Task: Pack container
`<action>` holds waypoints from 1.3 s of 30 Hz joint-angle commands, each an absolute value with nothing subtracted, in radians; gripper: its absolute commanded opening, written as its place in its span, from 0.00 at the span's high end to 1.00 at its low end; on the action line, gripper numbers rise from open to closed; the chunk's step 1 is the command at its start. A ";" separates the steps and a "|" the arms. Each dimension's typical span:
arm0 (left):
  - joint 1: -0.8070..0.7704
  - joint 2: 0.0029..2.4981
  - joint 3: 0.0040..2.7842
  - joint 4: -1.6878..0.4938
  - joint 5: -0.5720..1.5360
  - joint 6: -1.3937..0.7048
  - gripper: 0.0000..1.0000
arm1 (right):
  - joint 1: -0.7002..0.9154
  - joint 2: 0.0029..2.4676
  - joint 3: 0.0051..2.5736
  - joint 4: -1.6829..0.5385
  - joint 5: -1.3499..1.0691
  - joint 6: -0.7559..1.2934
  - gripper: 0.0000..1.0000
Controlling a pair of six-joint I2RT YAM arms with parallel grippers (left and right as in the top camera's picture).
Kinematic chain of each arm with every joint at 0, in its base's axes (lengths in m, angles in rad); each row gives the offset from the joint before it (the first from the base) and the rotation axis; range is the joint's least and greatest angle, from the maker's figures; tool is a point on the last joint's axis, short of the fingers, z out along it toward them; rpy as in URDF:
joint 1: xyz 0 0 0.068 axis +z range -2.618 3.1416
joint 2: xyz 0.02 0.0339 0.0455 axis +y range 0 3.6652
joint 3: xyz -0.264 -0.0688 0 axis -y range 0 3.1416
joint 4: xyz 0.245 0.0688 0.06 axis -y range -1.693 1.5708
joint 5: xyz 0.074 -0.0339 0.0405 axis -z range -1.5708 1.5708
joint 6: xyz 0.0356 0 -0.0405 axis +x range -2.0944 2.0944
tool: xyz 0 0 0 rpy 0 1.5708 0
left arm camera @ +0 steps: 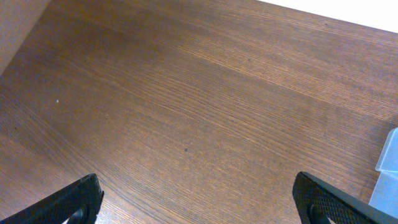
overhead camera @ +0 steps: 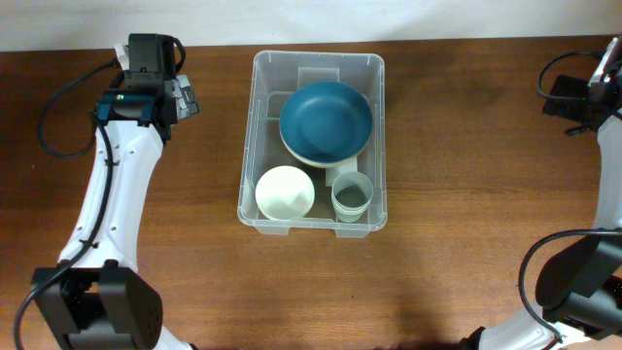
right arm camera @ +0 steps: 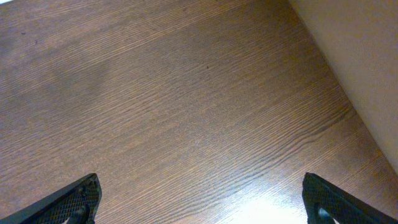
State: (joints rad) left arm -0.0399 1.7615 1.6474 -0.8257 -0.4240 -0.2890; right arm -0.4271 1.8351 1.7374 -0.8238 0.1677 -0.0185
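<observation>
You're looking down on the brown table (right arm camera: pixel 186 106), its wood grain running slantwise across the view, with a bright patch of glare (right arm camera: pixel 267 211) low and right of centre. Your gripper (right arm camera: pixel 199 208) is spread wide: only its two black textured fingertips (right arm camera: pixel 78 199) show, one in each bottom corner, with just table between them. In the upper right corner a pale, plain surface (right arm camera: pixel 360 50) meets the table along a slanted edge.

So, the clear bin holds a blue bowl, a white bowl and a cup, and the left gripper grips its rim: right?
Not the grip: the left wrist view shows the left gripper open, holding nothing, beside the container. The blue bowl, white bowl and cup are inside.
</observation>
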 commanded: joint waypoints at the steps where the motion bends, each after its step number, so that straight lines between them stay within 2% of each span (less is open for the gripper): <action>1: -0.039 1.758 1.652 -0.823 -0.438 -0.302 0.00 | -0.432 1.811 1.752 -0.823 0.169 -0.006 0.01; 14: -0.039 1.758 1.652 -0.824 -0.438 -0.302 0.00 | -0.429 1.814 1.752 -0.824 0.169 -0.006 0.01; 18: -0.039 1.758 1.652 -0.823 -0.438 -0.302 0.00 | -0.422 1.750 1.752 -0.827 0.169 -0.006 0.01; 24: -0.039 1.758 1.652 -0.824 -0.438 -0.302 0.00 | -0.351 1.523 1.752 -0.827 0.170 -0.006 0.01; 39: -0.039 1.758 1.652 -0.823 -0.438 -0.302 0.00 | -0.008 0.875 1.741 -0.832 0.171 -0.055 0.01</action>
